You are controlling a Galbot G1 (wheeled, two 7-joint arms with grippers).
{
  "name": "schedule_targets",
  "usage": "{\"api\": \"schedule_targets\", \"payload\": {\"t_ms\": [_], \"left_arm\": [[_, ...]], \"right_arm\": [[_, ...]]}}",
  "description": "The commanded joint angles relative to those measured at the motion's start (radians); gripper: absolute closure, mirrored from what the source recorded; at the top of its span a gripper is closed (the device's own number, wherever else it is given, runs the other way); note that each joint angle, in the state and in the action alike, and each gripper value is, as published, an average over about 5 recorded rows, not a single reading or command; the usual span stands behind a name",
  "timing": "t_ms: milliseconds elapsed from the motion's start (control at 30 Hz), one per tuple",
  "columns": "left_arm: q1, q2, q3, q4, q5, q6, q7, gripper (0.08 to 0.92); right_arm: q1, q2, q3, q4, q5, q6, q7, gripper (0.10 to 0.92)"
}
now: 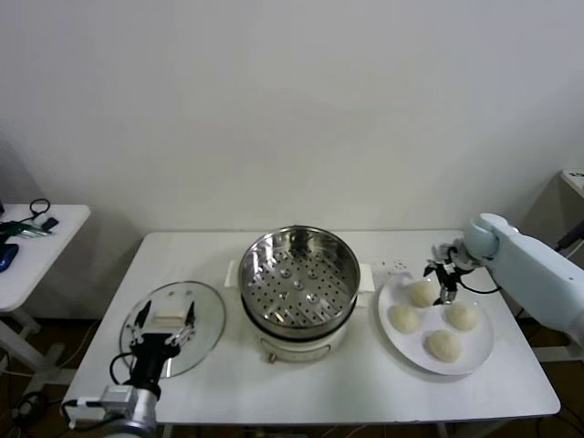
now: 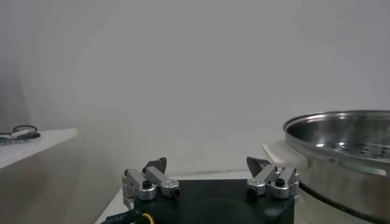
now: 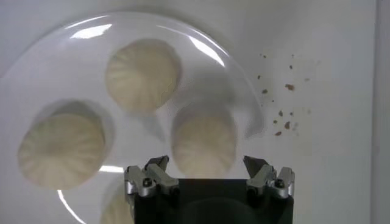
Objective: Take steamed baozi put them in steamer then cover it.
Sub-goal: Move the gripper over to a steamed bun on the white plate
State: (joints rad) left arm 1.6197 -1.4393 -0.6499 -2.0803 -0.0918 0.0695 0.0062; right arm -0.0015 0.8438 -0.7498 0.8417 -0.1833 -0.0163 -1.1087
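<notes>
Four off-white baozi lie on a white plate (image 1: pixel 479 351) at the table's right: back-left one (image 1: pixel 422 294), left (image 1: pixel 404 318), right (image 1: pixel 462 316), front (image 1: pixel 443 345). My right gripper (image 1: pixel 443 277) is open, hovering just above the back-left baozi (image 3: pixel 203 145), which sits between its fingers without touching; two more baozi (image 3: pixel 143 75) (image 3: pixel 61 150) show beyond. The steel steamer (image 1: pixel 298 278) stands empty at table centre on its cream base. The glass cover (image 1: pixel 173 326) lies flat at the left. My left gripper (image 1: pixel 166 321) is open, raised over the cover; the steamer rim (image 2: pixel 341 131) shows beside it.
A white side table (image 1: pixel 36 242) with cables stands at far left. Crumbs (image 3: pixel 283 119) dot the table beside the plate. The table's front edge runs close to the plate and cover.
</notes>
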Motion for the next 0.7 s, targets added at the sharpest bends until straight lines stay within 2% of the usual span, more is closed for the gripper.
{"api": "schedule_targets", "payload": {"t_ms": [33, 333, 700], "left_arm": [[0.0, 0.001, -0.001, -0.001, -0.005, 0.002, 0.001, 0.177], [-0.002, 0.002, 0.002, -0.013, 0.013, 0.001, 0.001, 0.177], [0.002, 0.001, 0.004, -0.026, 0.021, 0.0, 0.001, 0.177]], "right_arm": [[0.037, 0.046, -0.043, -0.06, -0.016, 0.005, -0.005, 0.203], [0.031, 0.062, -0.054, -0.078, -0.018, 0.01, -0.015, 0.209], [0.027, 0.068, -0.044, -0.09, -0.022, 0.034, -0.029, 0.304]]}}
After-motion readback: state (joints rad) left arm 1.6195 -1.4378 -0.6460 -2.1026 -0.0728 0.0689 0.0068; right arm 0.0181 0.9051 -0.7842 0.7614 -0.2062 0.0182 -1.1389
